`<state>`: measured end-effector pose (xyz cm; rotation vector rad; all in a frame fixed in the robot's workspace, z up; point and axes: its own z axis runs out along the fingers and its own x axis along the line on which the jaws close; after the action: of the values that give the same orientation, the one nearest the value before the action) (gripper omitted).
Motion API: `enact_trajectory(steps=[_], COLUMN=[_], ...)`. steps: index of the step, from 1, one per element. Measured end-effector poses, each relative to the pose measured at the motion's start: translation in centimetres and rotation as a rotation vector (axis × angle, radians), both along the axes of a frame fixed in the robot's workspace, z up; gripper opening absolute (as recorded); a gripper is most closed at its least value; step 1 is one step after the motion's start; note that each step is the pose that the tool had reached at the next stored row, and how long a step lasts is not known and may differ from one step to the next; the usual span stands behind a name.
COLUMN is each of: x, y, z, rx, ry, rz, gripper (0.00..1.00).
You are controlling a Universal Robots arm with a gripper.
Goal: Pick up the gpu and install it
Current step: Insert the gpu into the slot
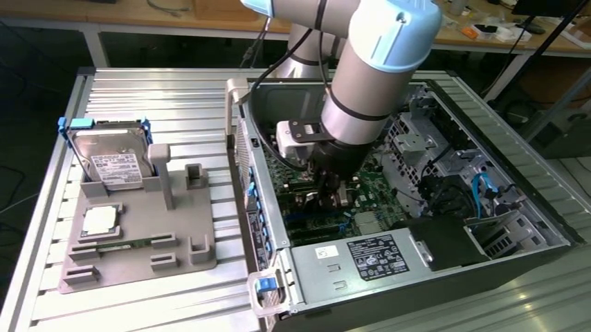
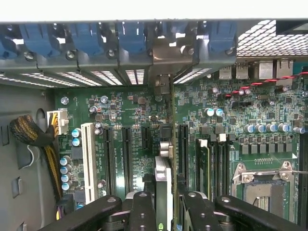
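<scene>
Though edge-on, gpu (image 2: 163, 175) in hand (image 2: 167, 209)

Bright even light, soft shadows, computer case (image 1: 506, 158) interior dimmer

UR arm (image 1: 369, 76) closeup, fwiw
Silver-grey tube body w/ light-blue joint caps, black band round the wrist, black cable (image 1: 322, 41) running down the side. White box (image 1: 292, 144) on a black bracket mounted by the wrist. Pincer (image 2: 168, 204) is all black, chunky links w/ round screws on the fingers (image 2: 142, 209).
</scene>
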<state>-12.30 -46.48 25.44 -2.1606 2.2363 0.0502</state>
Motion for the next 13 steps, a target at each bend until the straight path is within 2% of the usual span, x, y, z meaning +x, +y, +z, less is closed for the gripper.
enact_trajectory(steps=[13], x=[0.95], y=[0.0], z=[-0.01], rx=[0.0016], ry=[0.0001], rz=[0.0], gripper=[0.27])
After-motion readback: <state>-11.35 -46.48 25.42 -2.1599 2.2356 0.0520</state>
